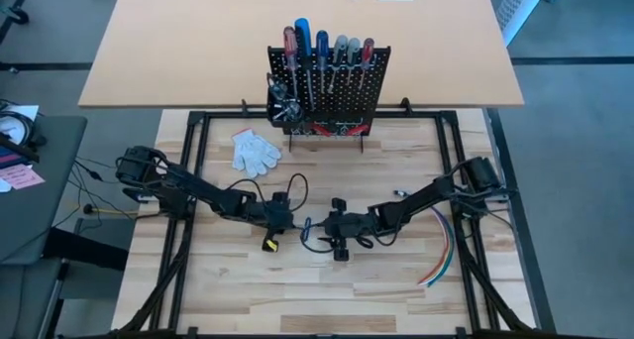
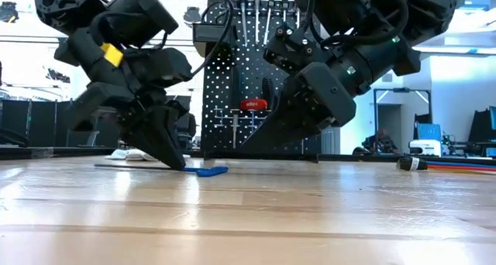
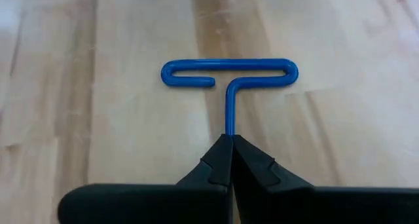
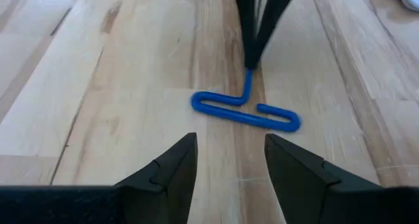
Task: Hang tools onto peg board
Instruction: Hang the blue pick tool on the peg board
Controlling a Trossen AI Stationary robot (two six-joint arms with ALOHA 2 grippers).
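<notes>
We are looking down on a wooden desk (image 1: 327, 289) where two dark robot arms are meeting near the middle. The left gripper (image 3: 229, 140) is pressing its fingers tightly together on the stem of a small blue T-handled tool (image 3: 229, 76), which is lying flat on the desk. The right gripper (image 4: 226, 165) is waiting just beside it, its fingers spread apart and holding nothing, pointing at the tool's handle.

We are judging this to be the pick-up step: the tool is gripped but not yet lifted. Next, it is needing a lift and a carry to the peg board (image 1: 332, 86), which is standing upright at the far edge of the desk, already loaded with screwdrivers (image 1: 322, 47).

A white glove (image 1: 256, 151) is lying between the grippers and the board, off to the left. Coloured wires (image 1: 441, 255) are resting near the right edge. Otherwise, the path forward is looking open.
</notes>
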